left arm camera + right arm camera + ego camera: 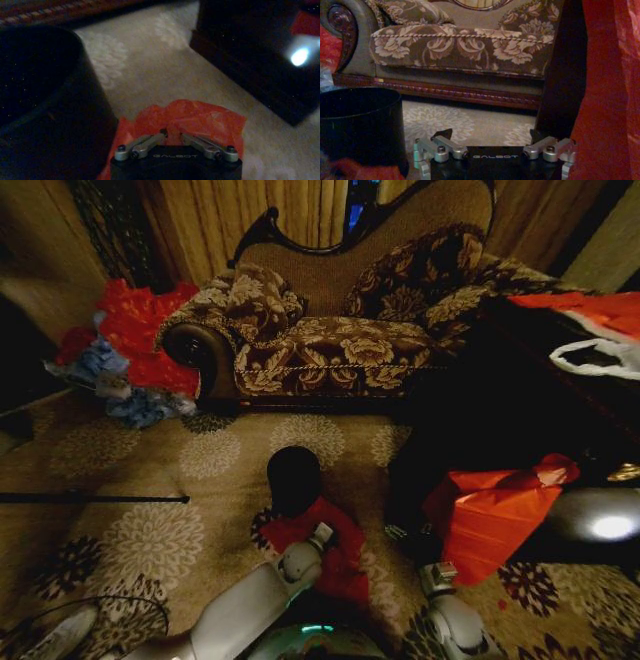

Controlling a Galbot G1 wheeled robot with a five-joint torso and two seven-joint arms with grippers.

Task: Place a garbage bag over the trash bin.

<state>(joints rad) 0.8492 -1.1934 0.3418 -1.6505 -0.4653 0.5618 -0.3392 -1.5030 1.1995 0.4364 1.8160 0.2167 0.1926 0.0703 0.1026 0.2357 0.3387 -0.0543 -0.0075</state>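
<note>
Above the patterned carpet just in front of the robot, the left gripper has its fingers drawn together on a fold of the garbage bag, a thin, crinkled red plastic sheet. In the left wrist view the two metal fingers meet at the bag's near edge and pinch it. From the head view, the left arm reaches forward from the bottom of the scene, and the gripper holds the bag up off the floor.

Touching the bag's far edge stands the trash bin, a small black cylinder, upright, with its round mouth facing up. The bag is beside the bin, not over its mouth. In the left wrist view the bin's dark wall rises close beside the gripper.

The right gripper hovers well above the floor with its fingers spread wide and nothing between them; in the head view it is to the right of the bag. Next to it hangs a larger orange-red plastic bundle, draped against a dark cabinet.

Beyond the bin stands a floral sofa with a dark carved frame. To the sofa's left lies a heap of red and blue bags.
</note>
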